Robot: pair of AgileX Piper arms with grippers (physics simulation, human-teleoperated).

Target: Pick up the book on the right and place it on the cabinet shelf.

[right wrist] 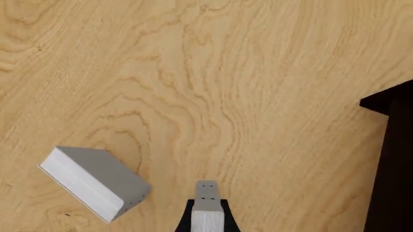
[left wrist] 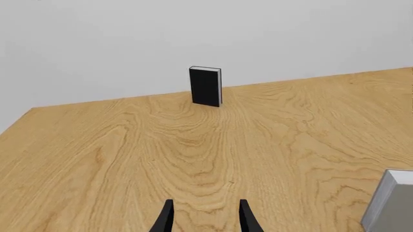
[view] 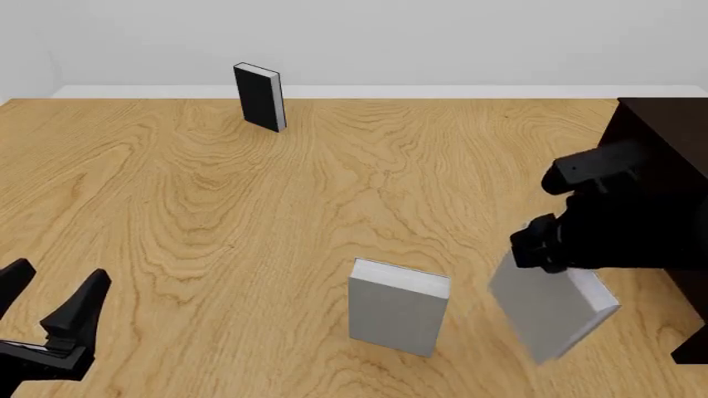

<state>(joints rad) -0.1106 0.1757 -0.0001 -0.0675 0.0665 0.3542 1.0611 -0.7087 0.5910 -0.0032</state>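
Left tool (view: 50, 311), nearest, idles with jaws wide. Right tool (right wrist: 207, 208) grips the book (view: 550, 311), lifted and tilted beside the cabinet shelf (view: 664, 149); it seems clear of the tabletop (view: 332, 191), long axis slanting downward.

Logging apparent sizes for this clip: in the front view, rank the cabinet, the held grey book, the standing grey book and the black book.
1. Cabinet.
2-3. Held book and standing grey book: alike.
4. Black book; farthest away, so unsure.
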